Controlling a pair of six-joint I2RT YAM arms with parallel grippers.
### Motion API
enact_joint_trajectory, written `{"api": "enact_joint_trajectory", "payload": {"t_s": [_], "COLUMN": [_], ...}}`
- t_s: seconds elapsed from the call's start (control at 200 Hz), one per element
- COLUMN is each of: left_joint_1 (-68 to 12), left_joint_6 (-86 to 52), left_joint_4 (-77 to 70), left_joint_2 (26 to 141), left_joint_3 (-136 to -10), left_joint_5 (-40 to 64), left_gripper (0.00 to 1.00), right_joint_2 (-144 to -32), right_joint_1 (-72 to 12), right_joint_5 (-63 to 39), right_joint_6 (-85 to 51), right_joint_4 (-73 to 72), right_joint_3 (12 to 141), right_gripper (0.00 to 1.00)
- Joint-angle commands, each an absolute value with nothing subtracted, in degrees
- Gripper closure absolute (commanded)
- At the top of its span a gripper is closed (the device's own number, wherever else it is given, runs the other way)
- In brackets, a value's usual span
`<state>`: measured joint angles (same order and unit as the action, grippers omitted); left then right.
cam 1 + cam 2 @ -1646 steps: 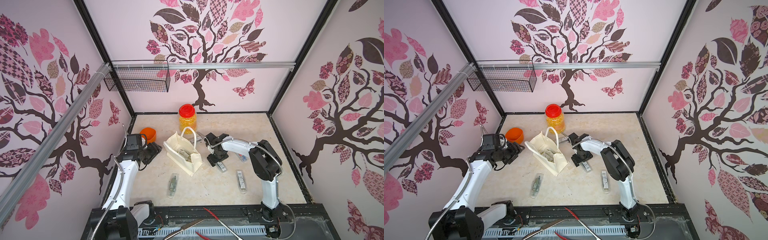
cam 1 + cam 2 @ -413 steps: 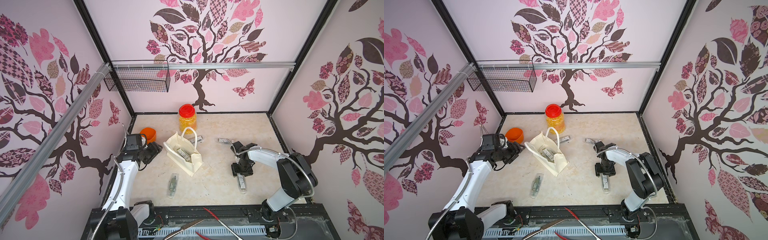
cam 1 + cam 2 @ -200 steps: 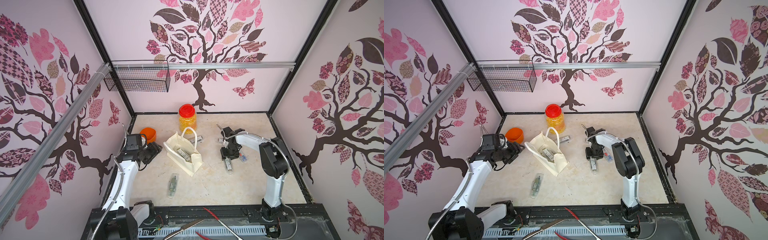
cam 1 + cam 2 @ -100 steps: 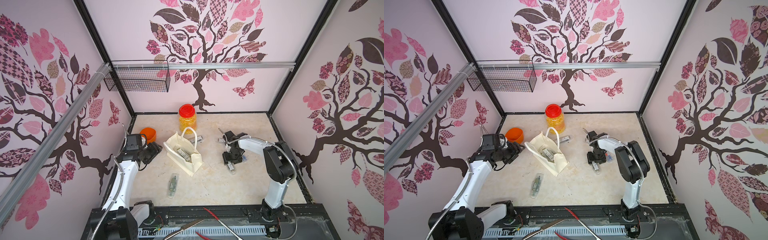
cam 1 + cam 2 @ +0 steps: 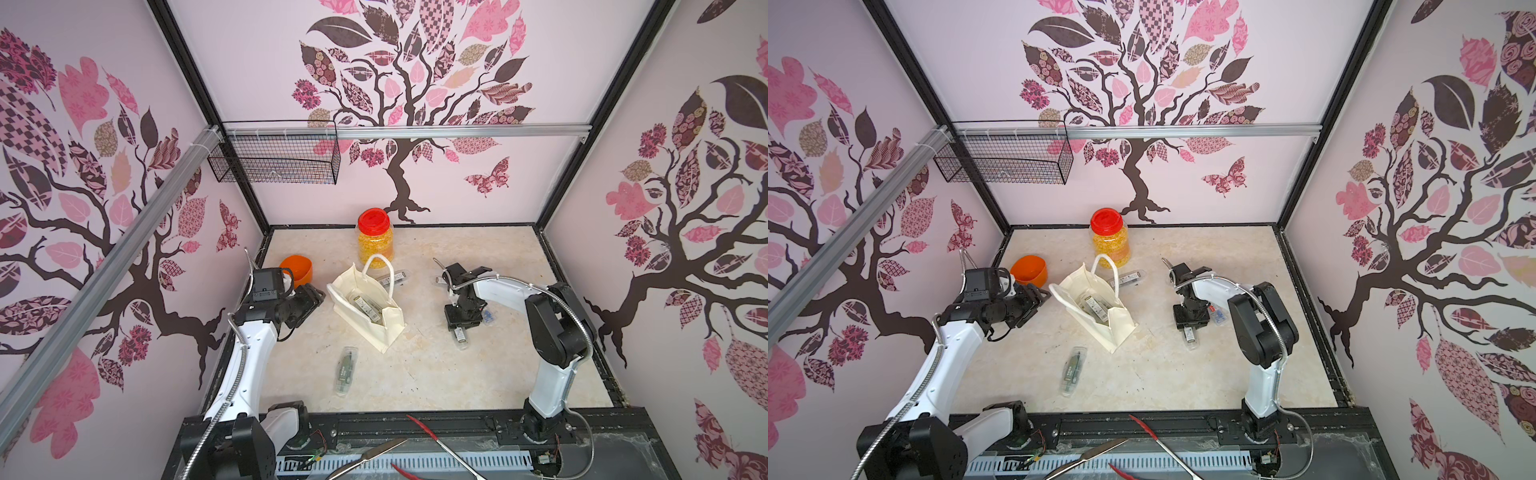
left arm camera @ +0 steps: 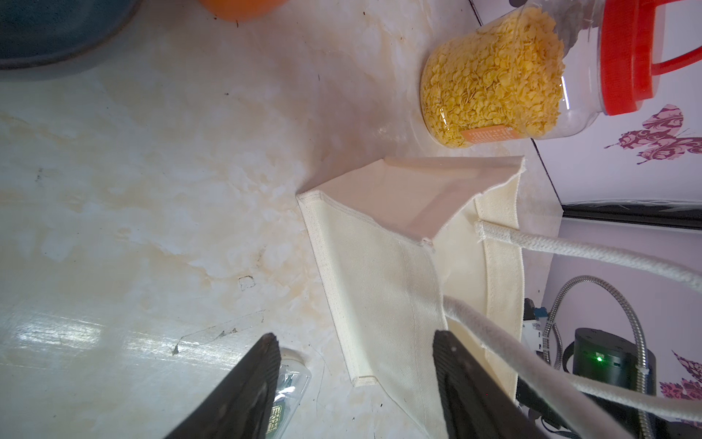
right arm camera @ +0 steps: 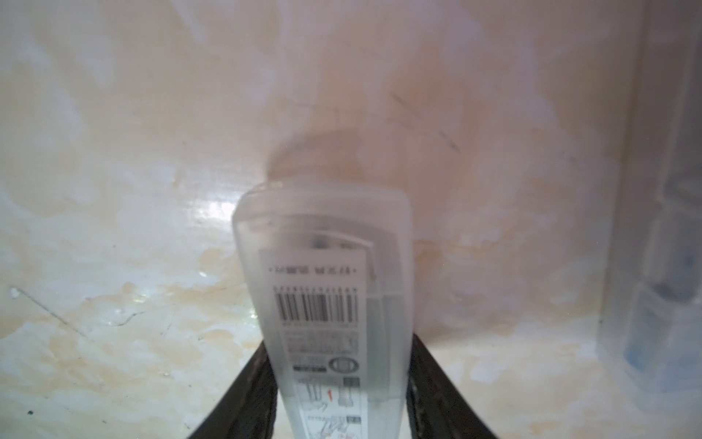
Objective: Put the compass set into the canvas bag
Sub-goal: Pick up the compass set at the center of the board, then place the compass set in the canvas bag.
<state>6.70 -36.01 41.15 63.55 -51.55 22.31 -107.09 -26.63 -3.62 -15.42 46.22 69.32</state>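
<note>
Jaws of the right gripper [image 7: 338, 342] are closed narrowly on the compass set [image 7: 323, 266]. Both black ribbed fingers [image 7: 250, 399] touch the long sides of its case, whose far end is tipped up off the table [image 5: 415, 382]. Jaws of the left gripper [image 6: 355, 336] stand wide apart and grip nothing. One rope handle [image 6: 569, 251] of the canvas bag [image 6: 380, 285] runs just beside one finger, and I cannot tell if it rests on it.

With 12 o'clock at the back wall in both top views, the bag [image 5: 388, 328] stands upright near the middle with its mouth open. The held compass set [image 5: 461, 338] is at its 3 o'clock, apart from it. A similar case [image 5: 365, 305] is already inside the bag, and another one [image 5: 347, 370] lies at 6 o'clock.

I judge that the step in hand is the grasp. The next move calls for a lift, a carry toward 9 o'clock over the mouth, and a tilt so the long case enters end first beside the one inside.

The case is clear, hard plastic with a rounded end and a paper barcode label. It looks smooth, so it may slip between the pads. The bag is soft woven cream cloth with folded gussets and braided handles, and its walls may bend inward when touched. The table is glossy with a marble pattern.
</note>
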Motion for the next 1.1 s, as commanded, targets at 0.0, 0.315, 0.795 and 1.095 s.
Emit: {"api": "enact_joint_trajectory", "payload": {"t_s": [0.0, 0.315, 0.795, 1.095], "left_joint_1": [6.56, 6.53, 6.52, 6.53], "left_joint_6": [-35.67, -35.89, -36.83, -36.52], "left_joint_4": [39.98, 40.00, 39.79, 40.77], "left_joint_2": [63.11, 62.93, 63.37, 63.21], "left_joint_3": [-51.17, -51.33, -51.42, -51.23], "left_joint_5": [22.49, 22.50, 23.16, 21.30], "left_gripper": [0.32, 0.32, 0.32, 0.32], "right_joint_2": [-101.84, -92.92, -92.79, -103.20], "right_joint_1": [-27.22, -27.28, -42.36, -52.47], "right_joint_5": [-2.39, -1.04, -1.47, 0.74], "right_joint_6": [-15.21, -13.02, -6.32, -1.40], "right_joint_4": [47.32, 50.66, 43.57, 43.28], "right_joint_3": [70.04, 81.37, 104.91, 112.70], "right_gripper": [0.51, 0.52, 0.54, 0.54]}}
